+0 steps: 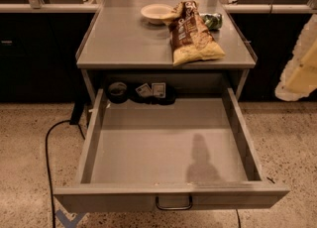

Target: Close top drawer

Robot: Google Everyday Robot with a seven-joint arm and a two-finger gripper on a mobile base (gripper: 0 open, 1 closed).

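Observation:
The top drawer of the grey metal cabinet is pulled far out toward me. Its plain flat front is at the bottom of the view, with a small dark wire loop handle at its centre. The drawer floor is bare apart from things at its back. My gripper is the pale white and yellow shape at the right edge. It is well above the height of the cabinet top, well right of the drawer, and touches nothing.
At the drawer's back lie a dark tape roll and small packets. On the cabinet top are a white bowl, a chip bag and a green can. A black cable runs over the floor at left.

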